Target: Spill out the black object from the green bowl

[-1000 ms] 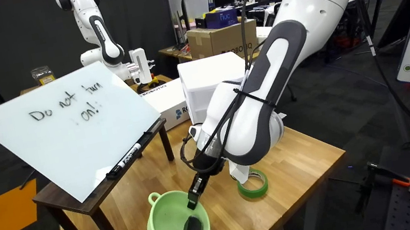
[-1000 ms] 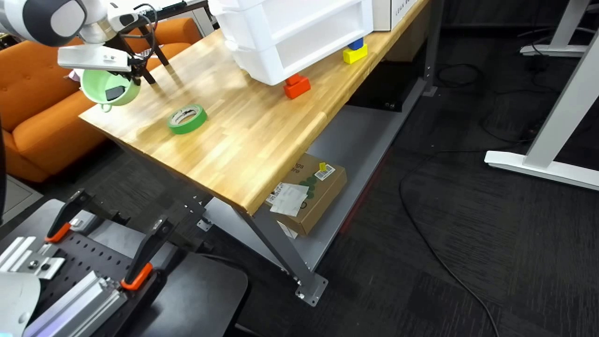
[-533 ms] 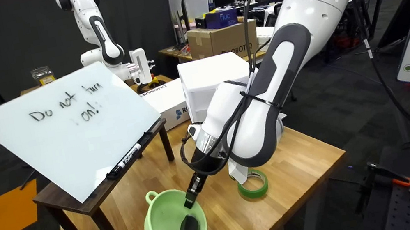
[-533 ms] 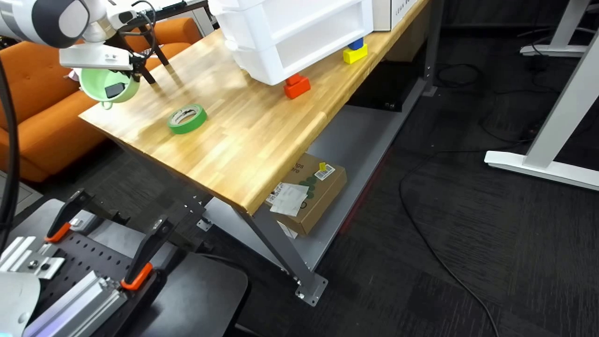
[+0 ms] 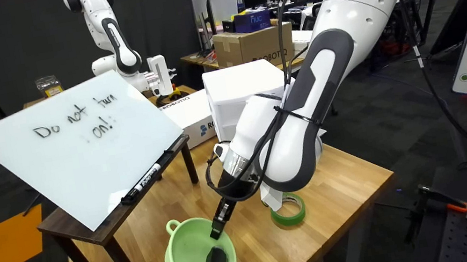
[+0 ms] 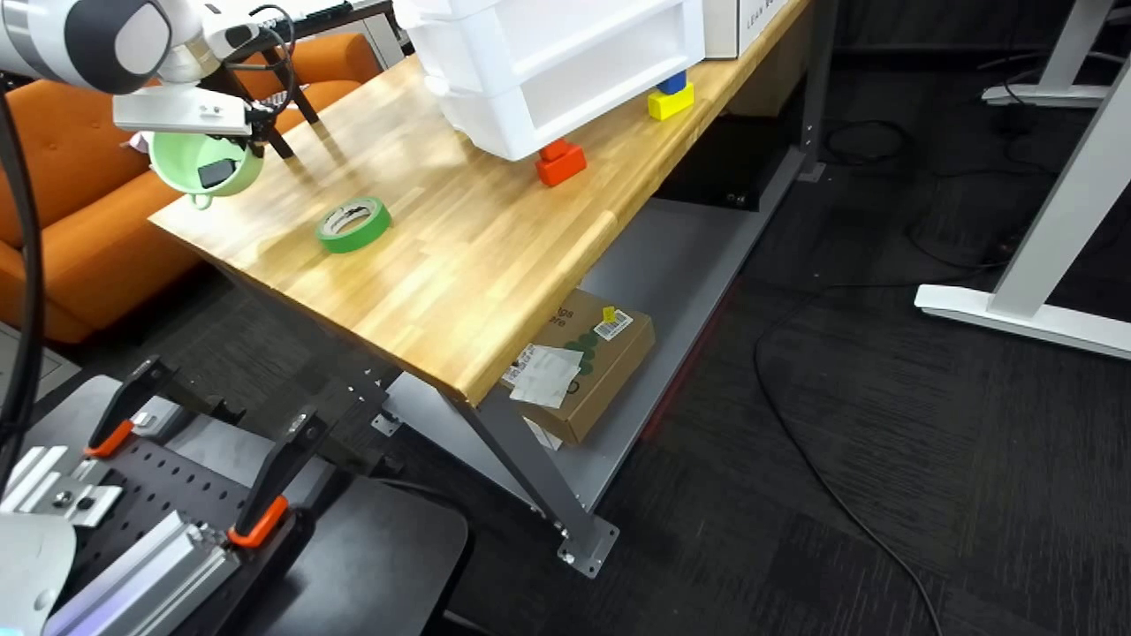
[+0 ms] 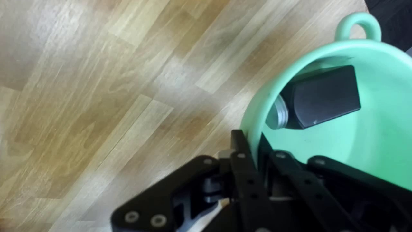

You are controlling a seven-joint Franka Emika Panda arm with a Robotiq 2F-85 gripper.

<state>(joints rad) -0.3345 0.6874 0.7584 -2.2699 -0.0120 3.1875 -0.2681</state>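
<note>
Near the tan wooden surface's edge, our jaws pinch a round light-green plastic bowl, blocky black object inside, underside hidden.

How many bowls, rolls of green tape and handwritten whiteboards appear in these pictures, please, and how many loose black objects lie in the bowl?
Green bowl: 1
Roll of green tape: 1
Handwritten whiteboard: 1
Black object inside the bowl: 1
Total: 4
</note>
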